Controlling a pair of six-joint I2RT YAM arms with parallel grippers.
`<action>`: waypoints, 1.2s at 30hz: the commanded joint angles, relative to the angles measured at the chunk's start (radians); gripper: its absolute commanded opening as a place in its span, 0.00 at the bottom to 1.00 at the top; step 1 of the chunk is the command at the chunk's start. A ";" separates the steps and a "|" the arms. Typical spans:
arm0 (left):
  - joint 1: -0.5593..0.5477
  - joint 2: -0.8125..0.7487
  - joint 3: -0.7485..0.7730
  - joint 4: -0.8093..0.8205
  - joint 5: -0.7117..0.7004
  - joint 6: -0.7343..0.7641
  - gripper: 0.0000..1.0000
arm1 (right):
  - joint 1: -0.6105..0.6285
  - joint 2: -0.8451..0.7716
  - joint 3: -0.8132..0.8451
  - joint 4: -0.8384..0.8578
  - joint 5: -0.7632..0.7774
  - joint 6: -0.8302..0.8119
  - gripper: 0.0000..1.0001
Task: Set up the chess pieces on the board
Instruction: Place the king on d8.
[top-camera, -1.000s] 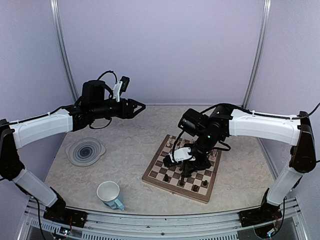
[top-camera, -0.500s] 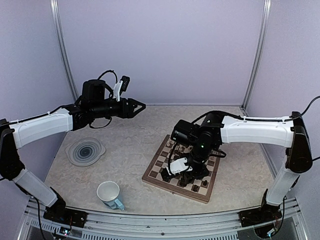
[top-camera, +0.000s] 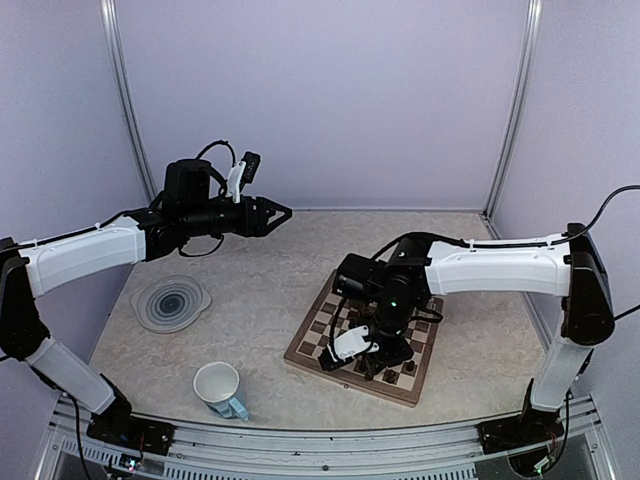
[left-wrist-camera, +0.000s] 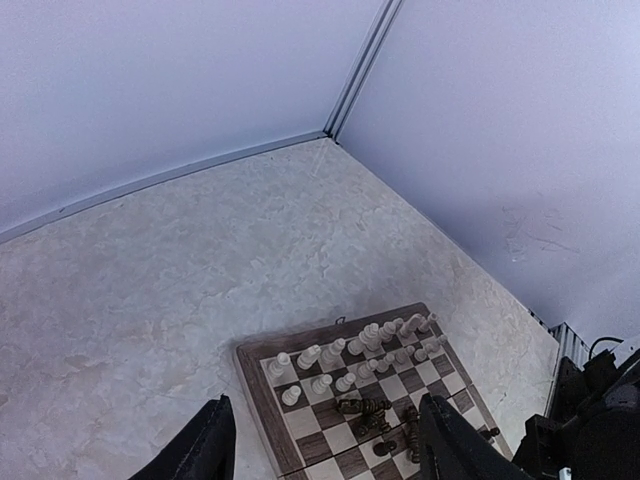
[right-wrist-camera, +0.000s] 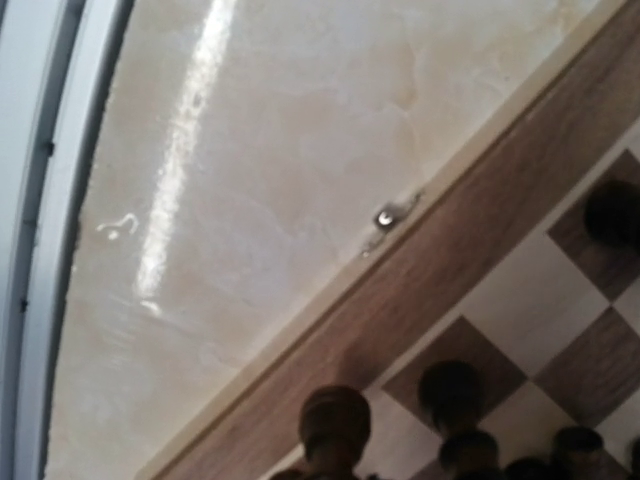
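Left gripper (left-wrist-camera: 325, 445) hangs open and empty; right gripper (top-camera: 380, 355) low over the board's (top-camera: 330, 373) near dark chess pieces (top-camera: 408, 367), grip untellable.

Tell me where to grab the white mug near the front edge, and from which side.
I'd take the mug by its rim, coming straight down from above, one finger inside and one outside. Its mouth faces up and open, the wall looks thin enough to pinch, and nothing stands close around it.
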 joint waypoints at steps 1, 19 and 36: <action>0.002 0.012 0.029 -0.005 0.019 0.004 0.62 | 0.023 0.028 -0.011 0.021 0.043 0.013 0.02; 0.001 0.024 0.032 -0.003 0.041 -0.005 0.62 | 0.026 0.083 -0.009 0.083 0.122 0.028 0.02; -0.010 0.028 0.033 -0.005 0.046 -0.005 0.62 | 0.004 0.108 0.021 0.098 0.155 0.028 0.04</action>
